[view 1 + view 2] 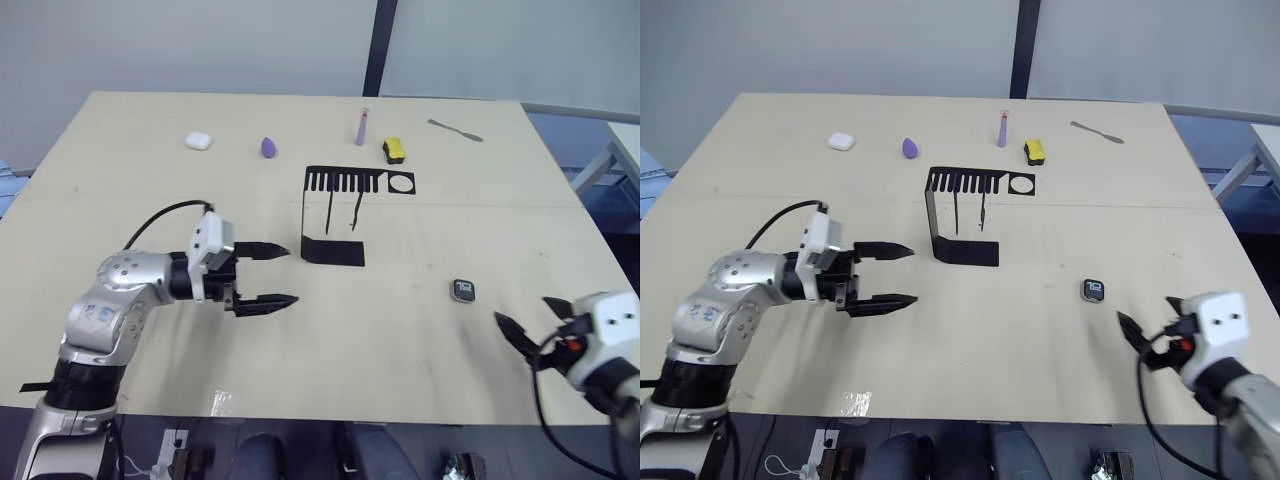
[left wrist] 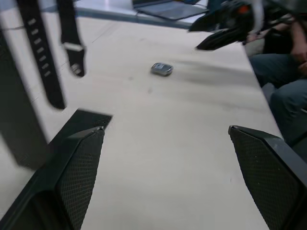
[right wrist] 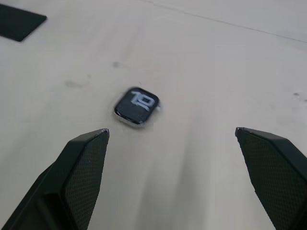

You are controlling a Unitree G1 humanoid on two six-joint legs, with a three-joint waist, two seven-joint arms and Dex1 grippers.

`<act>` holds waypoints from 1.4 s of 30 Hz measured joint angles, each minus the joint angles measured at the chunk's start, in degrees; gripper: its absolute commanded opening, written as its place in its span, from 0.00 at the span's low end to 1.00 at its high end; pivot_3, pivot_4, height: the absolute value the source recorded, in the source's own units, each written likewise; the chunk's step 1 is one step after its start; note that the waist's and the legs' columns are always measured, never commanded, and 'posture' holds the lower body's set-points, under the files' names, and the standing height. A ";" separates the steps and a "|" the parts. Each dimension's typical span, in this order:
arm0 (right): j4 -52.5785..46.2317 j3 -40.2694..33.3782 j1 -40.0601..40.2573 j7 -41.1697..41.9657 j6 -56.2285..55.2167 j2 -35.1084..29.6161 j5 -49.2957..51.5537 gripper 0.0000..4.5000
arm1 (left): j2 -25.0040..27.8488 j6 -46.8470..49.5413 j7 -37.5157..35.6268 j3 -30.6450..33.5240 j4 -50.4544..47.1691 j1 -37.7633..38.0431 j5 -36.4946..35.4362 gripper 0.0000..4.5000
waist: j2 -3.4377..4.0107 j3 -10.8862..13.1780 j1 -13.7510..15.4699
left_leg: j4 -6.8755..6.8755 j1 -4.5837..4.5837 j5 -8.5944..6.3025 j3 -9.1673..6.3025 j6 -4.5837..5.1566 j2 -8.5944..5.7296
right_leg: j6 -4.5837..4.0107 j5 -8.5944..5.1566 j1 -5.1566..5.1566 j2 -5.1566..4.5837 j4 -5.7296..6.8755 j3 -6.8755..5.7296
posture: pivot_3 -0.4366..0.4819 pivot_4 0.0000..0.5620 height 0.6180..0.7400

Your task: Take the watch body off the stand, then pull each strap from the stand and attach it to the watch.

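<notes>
The black stand point(image 1: 311, 214) rises from its flat base near the table's middle, and its slotted top arm point(image 1: 360, 182) points right. Two black straps point(image 1: 329, 210) point(image 1: 355, 210) hang from the slots; in the left wrist view the shorter strap point(image 2: 72, 38) ends in a buckle. The watch body point(image 1: 462, 290) lies flat on the table to the right of the stand, screen up. My left gripper point(image 1: 270, 275) is open, just left of the stand's base, holding nothing. My right gripper point(image 3: 171, 130) is open near the front right edge, a short way before the watch body point(image 3: 136, 106).
Along the far side lie a white case point(image 1: 198, 141), a purple egg shape point(image 1: 269, 148), a purple tube point(image 1: 361, 127), a yellow-and-black block point(image 1: 394, 150) and a metal tool point(image 1: 455, 130). A seated person's legs point(image 2: 283, 72) are past the table's front edge.
</notes>
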 measured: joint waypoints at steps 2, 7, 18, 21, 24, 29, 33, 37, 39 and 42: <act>2.85 -5.40 2.76 4.98 -1.31 -2.04 1.74 0.99 | 1.08 -1.29 0.60 1.37 2.22 3.48 1.19 1.00 | -0.03 0.01 0.05 | -0.32 0.43 -0.18 0.01 0.31 -0.02 | 0.00 0.00 0.43 -0.01 -0.34 0.00 | 0.48 0.27 1.00; 7.56 -15.79 9.93 17.60 -3.53 -5.84 5.30 0.99 | 5.85 -0.58 0.98 9.46 7.80 6.69 0.52 1.00 | -0.13 0.05 0.05 | -0.57 0.46 -0.19 -0.03 0.27 -0.01 | -0.01 0.00 0.44 0.00 -0.53 -0.05 | 0.48 0.27 1.00; 0.71 -11.70 3.32 18.76 -1.42 -5.93 12.37 0.99 | -1.88 -4.90 11.03 9.61 1.37 5.64 2.87 1.00 | -0.16 0.06 0.17 | -0.51 0.62 -0.30 -0.06 0.41 -0.04 | 0.13 0.10 0.89 -0.10 -0.69 -0.08 | 0.48 0.27 1.00; -5.61 -6.72 -0.90 15.66 0.93 -6.69 15.79 0.99 | -6.05 -0.84 17.82 7.11 -5.14 5.22 2.88 1.00 | -0.16 0.06 0.11 | -0.52 0.62 -0.16 -0.10 0.09 -0.01 | 0.13 0.09 0.88 -0.02 -0.71 -0.08 | 0.48 0.27 1.00; -9.76 -1.66 -5.67 11.84 3.15 -7.50 18.42 0.99 | -8.80 2.03 23.32 5.83 -7.87 4.64 3.41 1.00 | -0.16 0.06 -0.04 | -0.45 0.62 -0.13 -0.08 0.05 -0.01 | 0.14 0.09 0.88 -0.01 -0.68 -0.06 | 0.48 0.27 1.00; -13.52 9.27 -19.80 2.82 6.94 -7.82 24.94 0.99 | -15.55 6.73 35.29 1.35 -9.02 1.32 8.01 1.00 | -0.24 0.09 0.19 | -0.33 0.59 -0.12 -0.14 0.08 -0.05 | 0.23 0.15 0.90 0.00 -0.71 -0.05 | 0.48 0.27 1.00; -13.20 16.03 -25.24 -2.13 8.43 -5.54 27.11 0.99 | -17.56 6.89 39.34 0.29 -8.66 -0.22 10.64 1.00 | -0.25 0.09 0.46 | -0.37 0.52 -0.12 -0.14 0.08 -0.03 | 0.23 0.14 0.88 0.00 -0.88 -0.06 | 0.48 0.27 1.00; -11.59 21.40 -29.36 -4.23 8.38 -3.83 25.95 0.99 | -18.84 6.61 39.82 -1.70 -6.93 -1.39 11.85 1.00 | -0.25 0.09 0.69 | -0.33 0.51 -0.15 -0.10 0.12 -0.03 | 0.24 0.14 0.88 -0.04 -0.91 -0.06 | 0.48 0.27 1.00; -11.01 23.07 -30.39 -4.59 8.35 -3.51 24.71 0.99 | -18.95 6.61 39.69 -2.62 -6.05 -1.55 12.43 1.00 | -0.25 0.09 0.71 | -0.33 0.53 -0.14 -0.10 0.11 -0.03 | 0.24 0.14 0.88 -0.04 -0.88 -0.06 | 0.48 0.27 1.00; -10.09 24.65 -31.01 -4.65 8.23 -3.49 23.10 0.99 | -19.04 6.52 39.23 -3.67 -6.03 -1.57 12.95 1.00 | -0.24 0.09 0.73 | -0.34 0.54 -0.13 -0.10 0.10 -0.02 | 0.23 0.14 0.88 -0.04 -0.86 -0.06 | 0.48 0.27 1.00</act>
